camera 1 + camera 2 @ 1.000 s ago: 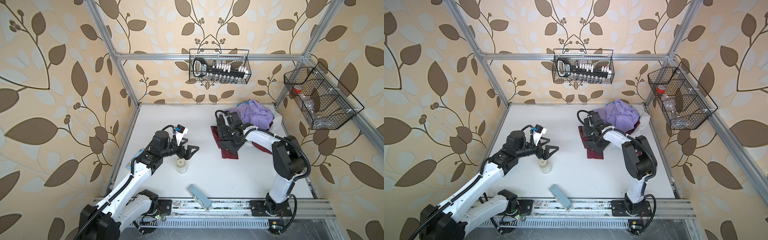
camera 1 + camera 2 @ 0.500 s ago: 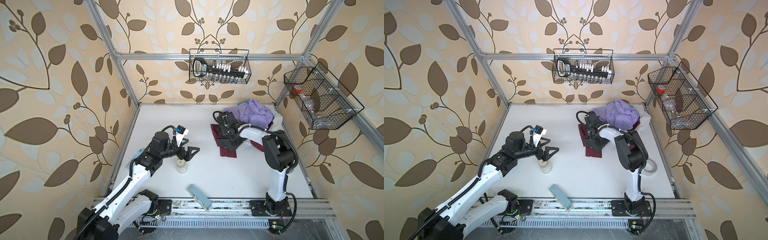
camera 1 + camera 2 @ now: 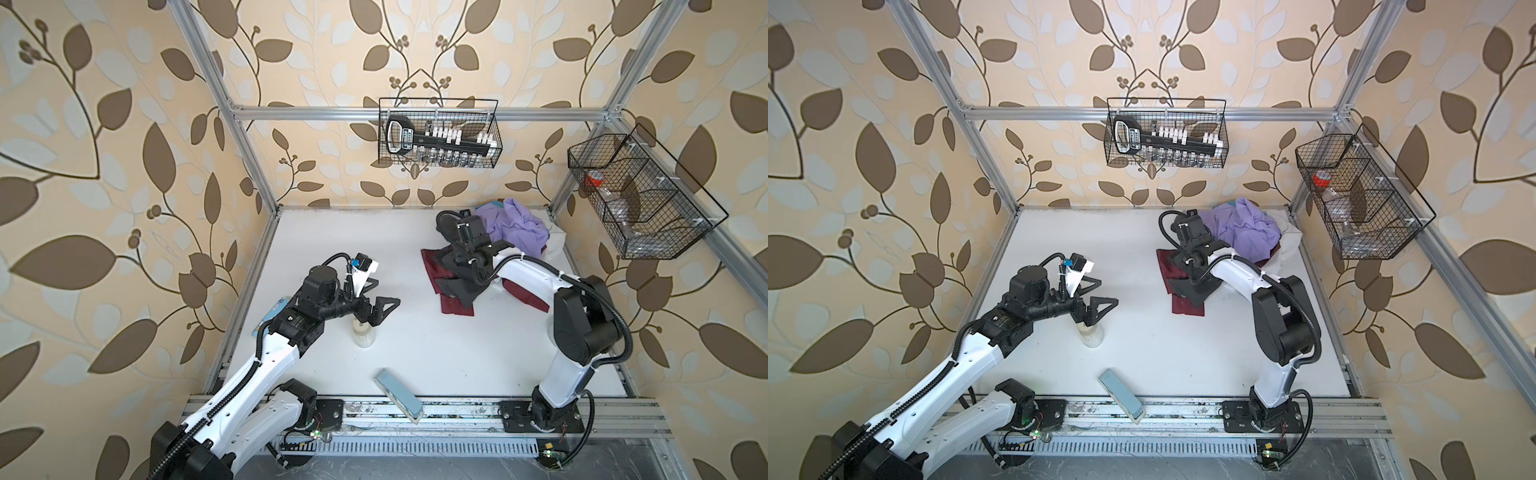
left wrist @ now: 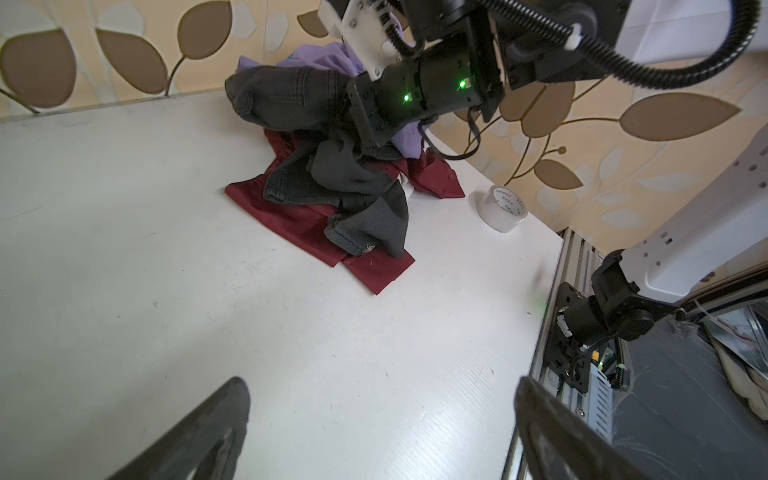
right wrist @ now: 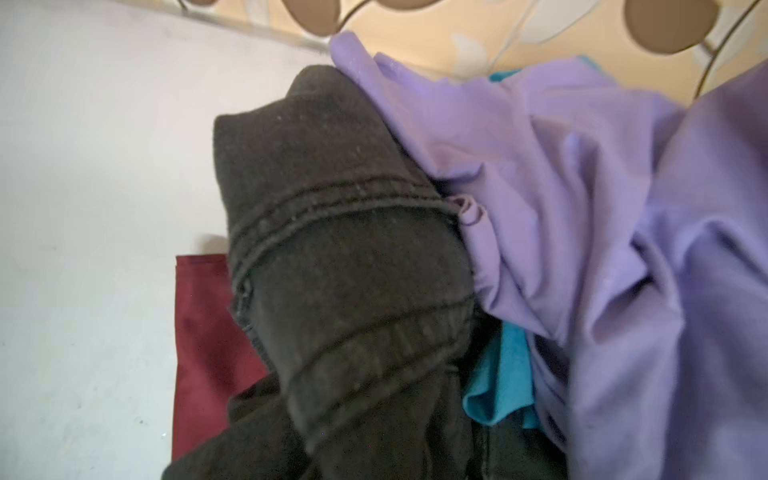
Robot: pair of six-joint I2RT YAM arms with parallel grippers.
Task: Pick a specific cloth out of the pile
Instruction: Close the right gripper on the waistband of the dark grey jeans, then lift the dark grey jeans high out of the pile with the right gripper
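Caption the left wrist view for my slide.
Right gripper shut on the dark grey jeans, which drape over the maroon shirt; lavender shirt behind, tape roll nearby.

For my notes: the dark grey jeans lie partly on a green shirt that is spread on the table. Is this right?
Not quite. The shirt spread on the table under the jeans is maroon, not green; the left wrist view shows it clearly.

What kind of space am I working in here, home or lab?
Probably a lab test cell dressed like a room: aluminium frame holding leaf-print wall panels, both arms bolted to a front rail, wire baskets hung on the frame.
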